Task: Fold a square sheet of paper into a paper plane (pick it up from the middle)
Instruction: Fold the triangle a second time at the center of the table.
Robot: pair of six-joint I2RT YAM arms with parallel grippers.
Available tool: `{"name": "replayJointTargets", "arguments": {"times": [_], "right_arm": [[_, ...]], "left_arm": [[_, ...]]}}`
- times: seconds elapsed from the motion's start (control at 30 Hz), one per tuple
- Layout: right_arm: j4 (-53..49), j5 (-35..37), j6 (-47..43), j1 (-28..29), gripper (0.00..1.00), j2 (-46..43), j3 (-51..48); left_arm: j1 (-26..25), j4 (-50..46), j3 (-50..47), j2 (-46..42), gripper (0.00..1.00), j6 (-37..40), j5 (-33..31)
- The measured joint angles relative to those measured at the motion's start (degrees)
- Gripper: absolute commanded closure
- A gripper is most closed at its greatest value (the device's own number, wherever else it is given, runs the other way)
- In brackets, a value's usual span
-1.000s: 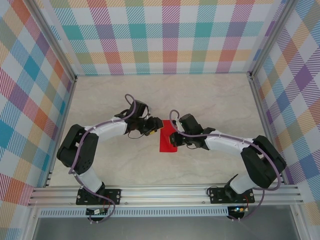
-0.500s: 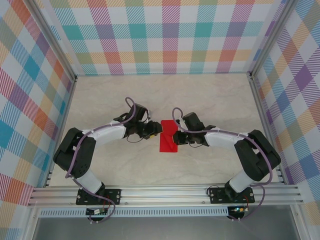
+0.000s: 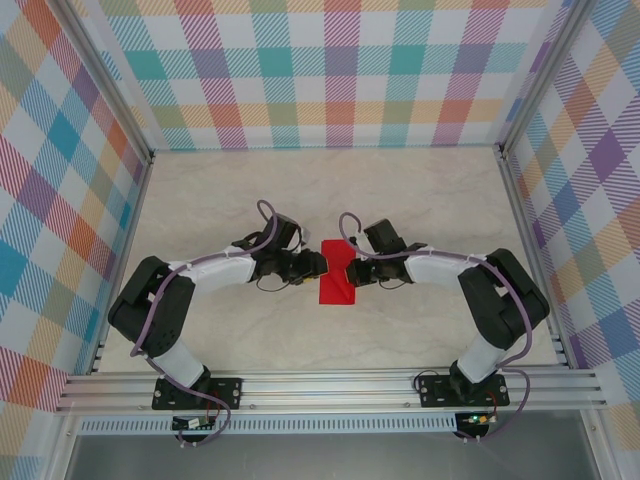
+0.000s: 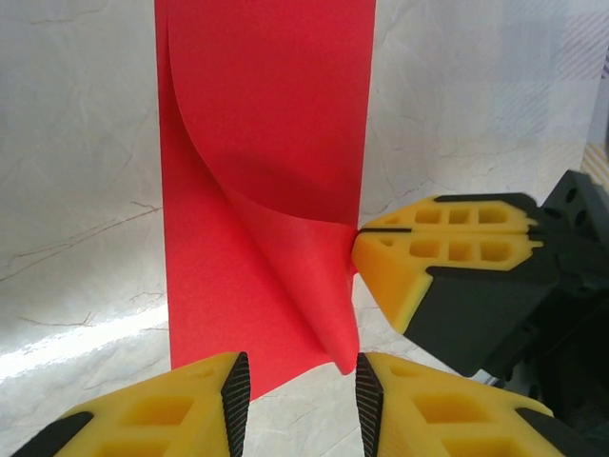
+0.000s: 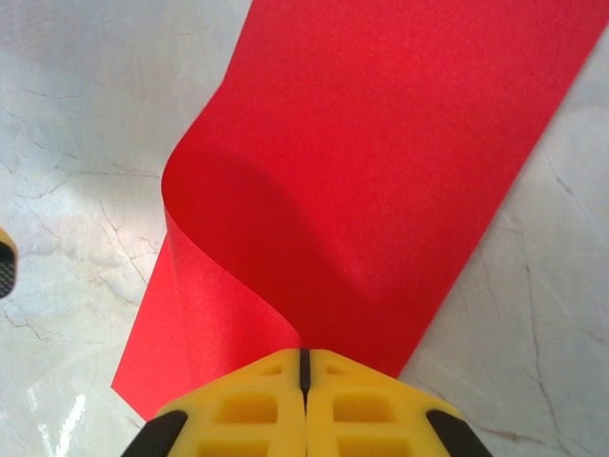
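Marbled table (image 3: 400, 190) holds red paper (image 5: 381, 143), its curled flap pinched by the right pincer (image 5: 304, 357); left pincer (image 4: 297, 376) gapes.

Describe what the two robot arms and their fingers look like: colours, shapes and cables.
The left arm and right arm match: white links between bulky black joints, a purple cable looped along each. The fingers are yellow wedge-shaped blocks with moulded rectangular pockets, black ribbed pads on their inner faces, mounted on black housings.
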Motion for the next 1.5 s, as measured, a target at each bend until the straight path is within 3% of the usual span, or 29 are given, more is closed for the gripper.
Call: {"name": "replayJointTargets", "arguments": {"times": [0.73, 1.23, 1.5], "right_arm": [[-2.5, -0.8, -5.0, -1.7, 0.95, 1.9, 1.5], [-3.4, -2.2, -6.6, -2.4, 0.94, 3.3, 3.1], [-3.8, -2.4, -7.2, -3.0, 0.94, 3.4, 3.2]], "left_arm": [[-3.6, 2.0, 0.4, 2.5, 0.64, -1.0, -2.1], [-3.7, 8.8, 0.7, 3.0, 0.81, -8.3, -4.5], [-4.8, 11.5, 0.7, 4.3, 0.82, -10.7, -5.1]]}}
